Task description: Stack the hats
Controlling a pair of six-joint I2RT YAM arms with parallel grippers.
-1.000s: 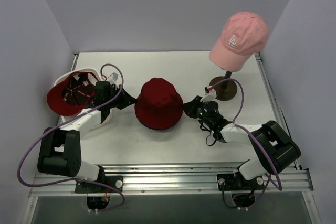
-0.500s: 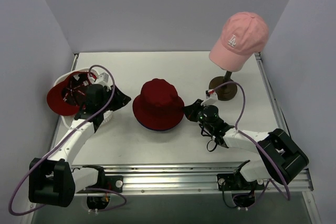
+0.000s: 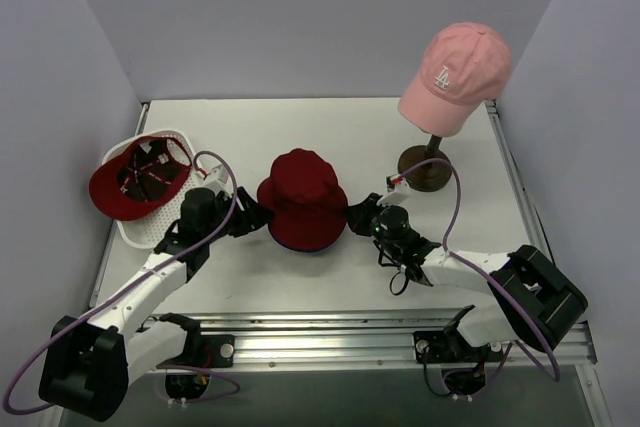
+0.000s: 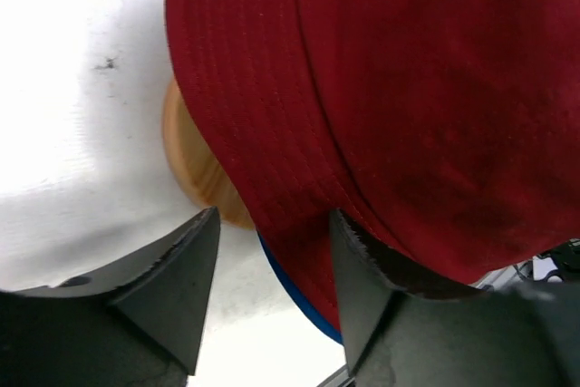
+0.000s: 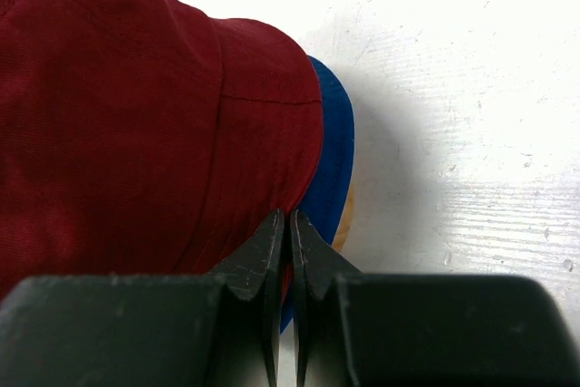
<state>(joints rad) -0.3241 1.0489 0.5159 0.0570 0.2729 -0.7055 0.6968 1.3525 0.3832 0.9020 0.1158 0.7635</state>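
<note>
- I have the dark red bucket hat (image 3: 302, 197) over the blue bucket hat (image 5: 333, 147); red cap (image 3: 135, 179) and pink cap (image 3: 455, 77) are left.
- Left gripper (image 4: 272, 228) gapes astride its brim; right gripper (image 5: 290, 224) closed tight.

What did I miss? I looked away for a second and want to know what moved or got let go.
The left gripper opened, pulled back from the dark red hat's left brim toward the basket, then returned and now stands open around that brim. The right gripper stayed shut on the right brim. The hat, pink cap and red cap kept their places.
</note>
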